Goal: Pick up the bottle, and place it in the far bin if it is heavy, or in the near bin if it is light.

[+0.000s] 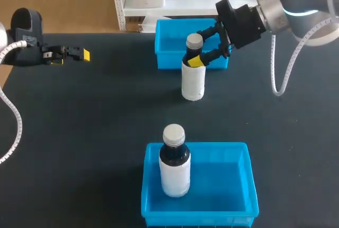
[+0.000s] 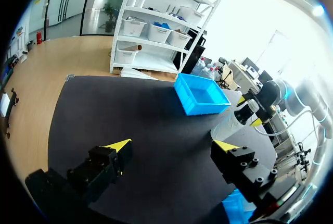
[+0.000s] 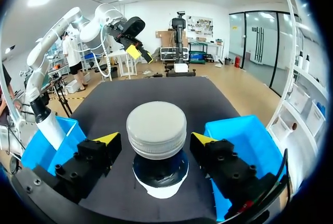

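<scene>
A white bottle (image 1: 193,78) with a grey cap (image 3: 156,129) stands upright on the black table, just in front of the far blue bin (image 1: 167,53). My right gripper (image 1: 198,46) straddles its neck and is open, with a gap showing between the cap and each yellow-tipped finger (image 3: 106,139). The near blue bin (image 1: 233,185) holds a second, similar bottle (image 1: 175,167) standing upright. At the table's far left my left gripper (image 1: 74,54) is open and holds nothing, well away from both bottles. In the left wrist view, the bottle (image 2: 234,122) and right arm show ahead.
The black table (image 1: 95,127) is bare but for the bottle between the two bins and across its left half. The far bin (image 3: 244,138) sits close behind the bottle, and the near bin (image 3: 36,148) is a short way in front of it.
</scene>
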You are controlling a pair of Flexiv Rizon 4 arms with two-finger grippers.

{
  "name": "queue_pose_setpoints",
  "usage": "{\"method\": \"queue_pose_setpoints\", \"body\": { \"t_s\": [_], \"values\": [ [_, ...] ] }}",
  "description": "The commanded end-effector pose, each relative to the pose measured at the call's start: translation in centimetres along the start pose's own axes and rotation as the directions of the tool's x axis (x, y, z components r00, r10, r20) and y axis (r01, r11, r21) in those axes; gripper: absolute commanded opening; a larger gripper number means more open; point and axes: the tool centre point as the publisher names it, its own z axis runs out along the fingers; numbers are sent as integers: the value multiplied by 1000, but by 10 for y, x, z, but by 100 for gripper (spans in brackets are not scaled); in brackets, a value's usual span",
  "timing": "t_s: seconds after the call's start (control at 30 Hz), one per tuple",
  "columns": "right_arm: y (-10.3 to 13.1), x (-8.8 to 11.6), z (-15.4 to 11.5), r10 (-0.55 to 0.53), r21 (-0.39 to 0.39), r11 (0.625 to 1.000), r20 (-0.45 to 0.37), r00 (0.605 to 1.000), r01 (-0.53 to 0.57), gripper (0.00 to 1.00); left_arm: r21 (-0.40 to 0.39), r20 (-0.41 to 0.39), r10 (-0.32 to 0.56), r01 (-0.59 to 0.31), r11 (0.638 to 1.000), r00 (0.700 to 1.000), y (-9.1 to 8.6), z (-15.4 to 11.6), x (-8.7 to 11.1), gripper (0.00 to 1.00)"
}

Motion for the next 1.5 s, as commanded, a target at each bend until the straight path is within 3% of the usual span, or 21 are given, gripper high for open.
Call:
{"method": "queue_pose_setpoints", "body": {
  "t_s": [0.03,0.3,0.43,0.53,0.57,0.6,0.77,1.03,1.3,1.5],
  "values": [
    [-1,0,1,1,2,1000,-2,1000,-1,78,0,0,0,0,1000,1000,0,0,0,100],
    [0,0,2,-2,2,1000,-1,1000,2,52,0,0,0,0,1000,1000,0,0,0,100],
    [0,0,2,-3,2,1000,0,1000,3,45,0,0,0,0,1000,1000,0,0,0,100],
    [0,-1,2,-4,2,1000,1,1000,4,27,0,0,0,0,1000,1000,0,0,0,100],
    [1,-1,1,-4,3,1000,2,1000,4,6,0,0,0,0,1000,1000,0,0,0,100],
    [1,-1,1,-4,5,1000,3,1000,4,0,0,0,0,0,1000,1000,0,0,0,100],
    [6,-9,-10,-21,16,1000,7,1000,21,0,0,0,0,0,1000,1000,0,0,0,100],
    [30,-38,-46,-69,51,996,4,998,69,0,0,0,0,0,1000,1000,0,0,0,100],
    [85,-67,-82,-94,62,994,-4,996,94,0,0,0,0,0,1000,1000,0,0,0,100],
    [139,-74,-96,-98,59,993,-10,995,99,0,0,0,0,0,1000,1000,0,0,0,100]
  ]
}}
